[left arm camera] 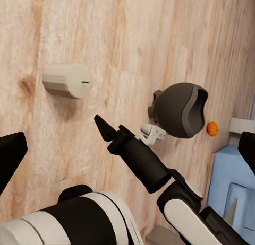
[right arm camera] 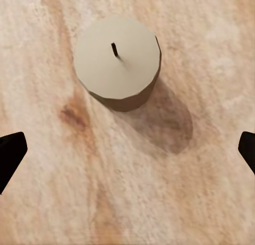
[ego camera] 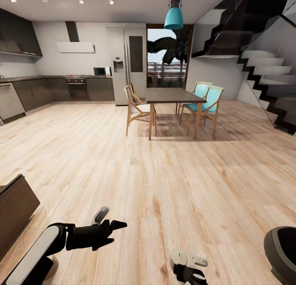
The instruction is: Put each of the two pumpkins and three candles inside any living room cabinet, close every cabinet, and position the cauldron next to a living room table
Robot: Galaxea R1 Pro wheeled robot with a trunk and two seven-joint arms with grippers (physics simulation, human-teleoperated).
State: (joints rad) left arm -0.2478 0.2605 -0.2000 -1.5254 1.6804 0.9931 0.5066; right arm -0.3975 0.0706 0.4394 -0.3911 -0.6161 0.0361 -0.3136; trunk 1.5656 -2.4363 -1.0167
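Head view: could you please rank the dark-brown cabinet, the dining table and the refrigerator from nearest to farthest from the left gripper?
1. Dark-brown cabinet, low at the left edge, beside the left gripper.
2. Dining table, mid-room ahead.
3. Refrigerator, against the back wall.

A pale wooden plank floor (ego camera: 164, 170) runs across the open room. At the far left stands a kitchen with dark lower cabinets (ego camera: 61, 89), a white extractor hood (ego camera: 76, 47) and a tall steel refrigerator (ego camera: 126, 65). A dark-topped dining table with wooden legs (ego camera: 170, 96) sits beneath a teal pendant lamp (ego camera: 174, 15), flanked by a white-seated wooden chair (ego camera: 137, 108) and two teal chairs (ego camera: 205, 100). A pale staircase with dark edges (ego camera: 263, 67) rises at the right, and a tall window (ego camera: 166, 56) opens behind the table.
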